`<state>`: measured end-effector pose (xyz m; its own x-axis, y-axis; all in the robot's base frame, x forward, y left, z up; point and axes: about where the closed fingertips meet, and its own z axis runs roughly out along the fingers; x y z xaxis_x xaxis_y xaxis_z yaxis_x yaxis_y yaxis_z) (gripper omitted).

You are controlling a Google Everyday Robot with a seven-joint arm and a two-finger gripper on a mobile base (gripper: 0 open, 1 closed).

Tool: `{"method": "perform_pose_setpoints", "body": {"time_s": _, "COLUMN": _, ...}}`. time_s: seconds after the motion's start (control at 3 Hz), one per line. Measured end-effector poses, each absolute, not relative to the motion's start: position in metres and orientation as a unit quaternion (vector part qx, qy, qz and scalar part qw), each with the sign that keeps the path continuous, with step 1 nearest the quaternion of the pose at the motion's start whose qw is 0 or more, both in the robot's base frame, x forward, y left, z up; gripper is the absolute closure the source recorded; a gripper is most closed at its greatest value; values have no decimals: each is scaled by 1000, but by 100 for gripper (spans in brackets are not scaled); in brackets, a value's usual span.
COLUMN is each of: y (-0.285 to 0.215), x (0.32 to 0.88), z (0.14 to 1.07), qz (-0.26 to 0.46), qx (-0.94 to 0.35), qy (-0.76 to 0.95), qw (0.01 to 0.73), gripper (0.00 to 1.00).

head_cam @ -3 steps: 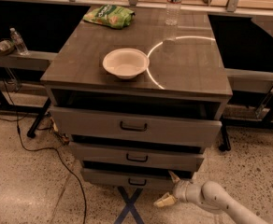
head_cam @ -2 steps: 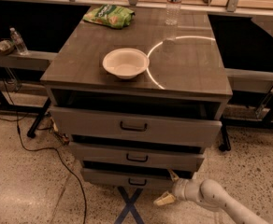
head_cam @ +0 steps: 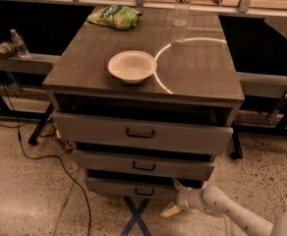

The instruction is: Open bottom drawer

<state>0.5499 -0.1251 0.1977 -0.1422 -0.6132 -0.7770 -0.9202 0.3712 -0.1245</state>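
The pincer (head_cam: 172, 196) is seen low at the right end of the bottom drawer (head_cam: 119, 187). Its fingers (head_cam: 170, 211) are spread apart, and nothing is seen gripped.

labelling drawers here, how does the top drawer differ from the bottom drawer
The top drawer front is widest, the bottom drawer front narrowest. The top drawer has a larger black handle than the bottom drawer. The tool sits by the bottom drawer's right end, not the top drawer. Both are grey and slightly open.
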Motion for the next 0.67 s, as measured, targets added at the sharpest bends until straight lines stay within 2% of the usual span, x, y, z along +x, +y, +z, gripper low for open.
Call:
{"method": "perform_pose_setpoints", "body": {"time_s": 0.33, "y": -125, "x": 547, "z": 189, "qz": 169, "qx": -552, "qy": 724, "qw": 378, "gripper": 9}}
{"method": "perform_pose_setpoints", "body": {"time_s": 0.67, "y": -128, "x": 539, "z": 182, "qz": 162, "qx": -559, "qy": 725, "qw": 368, "gripper": 40}}
